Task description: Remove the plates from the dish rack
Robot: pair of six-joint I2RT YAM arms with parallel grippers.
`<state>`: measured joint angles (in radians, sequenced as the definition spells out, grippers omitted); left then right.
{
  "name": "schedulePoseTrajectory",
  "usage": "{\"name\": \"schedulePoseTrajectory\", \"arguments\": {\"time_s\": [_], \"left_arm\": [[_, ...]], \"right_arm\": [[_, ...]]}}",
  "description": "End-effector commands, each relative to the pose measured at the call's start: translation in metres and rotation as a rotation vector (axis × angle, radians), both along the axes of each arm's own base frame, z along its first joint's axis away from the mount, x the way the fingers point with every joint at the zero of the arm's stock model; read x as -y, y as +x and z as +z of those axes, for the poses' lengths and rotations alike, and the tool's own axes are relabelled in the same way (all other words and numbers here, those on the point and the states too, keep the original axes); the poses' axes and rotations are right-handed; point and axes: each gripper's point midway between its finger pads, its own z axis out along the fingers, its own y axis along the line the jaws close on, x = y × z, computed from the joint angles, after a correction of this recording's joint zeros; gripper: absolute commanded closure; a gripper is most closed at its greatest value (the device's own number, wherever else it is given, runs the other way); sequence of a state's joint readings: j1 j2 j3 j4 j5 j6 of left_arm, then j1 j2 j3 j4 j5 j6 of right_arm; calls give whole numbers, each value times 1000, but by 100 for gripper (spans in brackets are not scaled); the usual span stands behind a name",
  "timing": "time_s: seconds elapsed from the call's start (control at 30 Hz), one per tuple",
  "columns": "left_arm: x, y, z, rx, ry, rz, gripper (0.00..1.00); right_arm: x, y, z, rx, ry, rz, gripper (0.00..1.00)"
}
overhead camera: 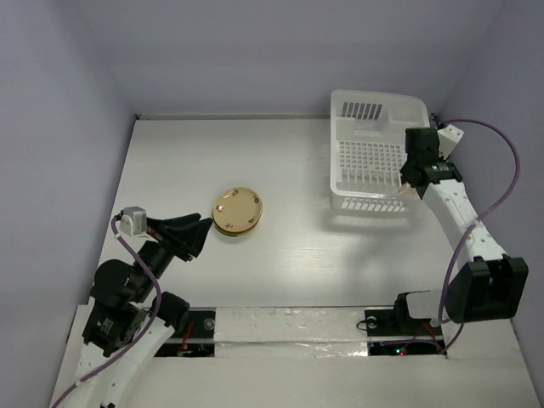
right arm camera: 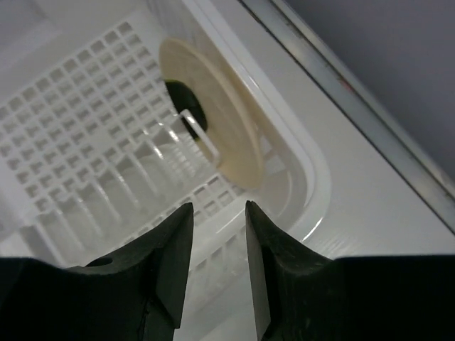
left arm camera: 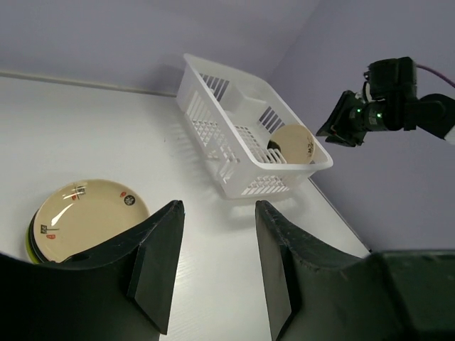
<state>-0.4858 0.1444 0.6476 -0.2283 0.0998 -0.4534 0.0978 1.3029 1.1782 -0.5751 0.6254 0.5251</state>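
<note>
The white dish rack [overhead camera: 333,161] stands at the far right of the table. One cream plate [right arm camera: 220,128] stands on edge in it against the right wall; it also shows in the left wrist view [left arm camera: 295,144]. My right gripper [right arm camera: 218,206] is open and empty, hovering above the rack's near right corner, just short of that plate; it also shows in the top view [overhead camera: 408,181]. A stack of plates [overhead camera: 238,211], cream on top with lime green and dark ones beneath [left arm camera: 89,217], lies mid-table. My left gripper [overhead camera: 204,236] is open and empty just left of the stack.
The rack's raised vented end [overhead camera: 364,109] faces the back wall. The table's right edge [right arm camera: 341,92] runs close beside the rack. Grey walls enclose the table at back and sides. The right arm's purple cable [overhead camera: 501,144] loops beyond the rack.
</note>
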Motion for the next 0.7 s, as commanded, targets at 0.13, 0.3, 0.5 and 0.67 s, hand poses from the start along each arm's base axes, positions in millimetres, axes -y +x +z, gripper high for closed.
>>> {"name": "schedulePoseTrajectory", "arguments": {"time_s": [0.13,0.3,0.5,0.67], "left_arm": [[0,-10,20,79,-32,-28,57],[-2,-12,23,91,-42,-21,57],[-2,-13,23,89,-42,-27,57],[-1,-13,22,88,-41,-28,56]], "right_arm": [[37,10,10,-137,-125,-61,58],[50,19,11,-181,-165,-50,60],[64,27,-2,-273,-184,-36,61],[71,35,-10,-329,-207,-9,64]]}}
